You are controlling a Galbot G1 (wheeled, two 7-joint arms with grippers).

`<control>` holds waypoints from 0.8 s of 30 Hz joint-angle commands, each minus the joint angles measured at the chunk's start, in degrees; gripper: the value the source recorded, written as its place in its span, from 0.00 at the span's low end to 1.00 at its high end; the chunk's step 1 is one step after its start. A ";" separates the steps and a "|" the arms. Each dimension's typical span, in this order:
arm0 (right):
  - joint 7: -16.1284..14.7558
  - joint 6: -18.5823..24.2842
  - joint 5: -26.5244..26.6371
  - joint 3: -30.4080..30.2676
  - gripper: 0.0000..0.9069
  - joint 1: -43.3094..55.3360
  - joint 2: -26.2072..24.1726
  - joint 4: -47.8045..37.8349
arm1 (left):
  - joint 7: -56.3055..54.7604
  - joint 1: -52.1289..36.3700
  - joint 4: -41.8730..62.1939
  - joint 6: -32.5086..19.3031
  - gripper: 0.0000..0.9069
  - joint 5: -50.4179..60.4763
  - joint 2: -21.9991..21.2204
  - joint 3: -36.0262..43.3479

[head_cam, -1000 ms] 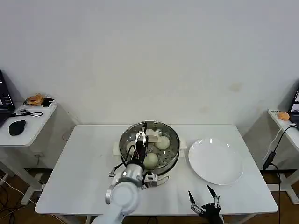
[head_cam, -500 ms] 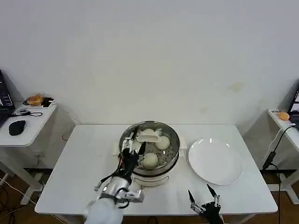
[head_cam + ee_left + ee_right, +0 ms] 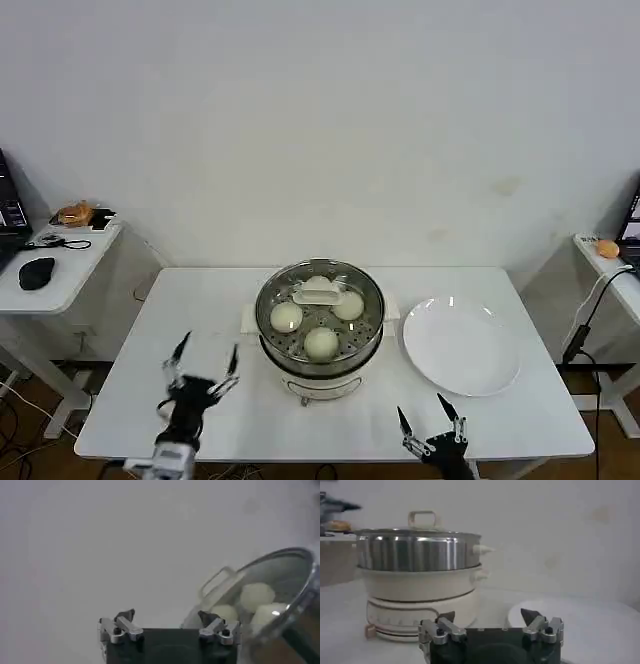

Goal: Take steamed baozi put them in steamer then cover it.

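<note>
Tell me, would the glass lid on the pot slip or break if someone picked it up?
Probably breakable: the cover looks like clear glass, with the baozi showing through. Its smooth dome may be slippery, so the beige bar handle seems the safest grip. It likely feels heavy for its size.

The left gripper (image 3: 205, 364) has released the cover (image 3: 320, 305) and withdrawn, fingers spread.

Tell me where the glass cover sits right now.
In the head view, the cover rests on the steamer at the table's middle, left of the white plate, with the baozi beneath it.
</note>
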 commanded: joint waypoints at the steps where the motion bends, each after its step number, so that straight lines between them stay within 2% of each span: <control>1: 2.29 -2.25 1.16 -0.15 1.00 -3.12 -2.02 3.37 | -5.16 13.26 3.79 -8.19 1.00 -19.77 -1.31 -8.41; 9: 4.84 -5.29 2.22 0.15 1.00 -4.59 -2.88 5.54 | -5.75 13.65 4.47 -7.40 1.00 -17.44 -1.58 -7.61; 24: 4.62 -5.27 2.29 -0.19 1.00 -4.27 -2.96 5.48 | -4.55 13.04 4.30 -7.93 1.00 -14.92 -2.66 -5.64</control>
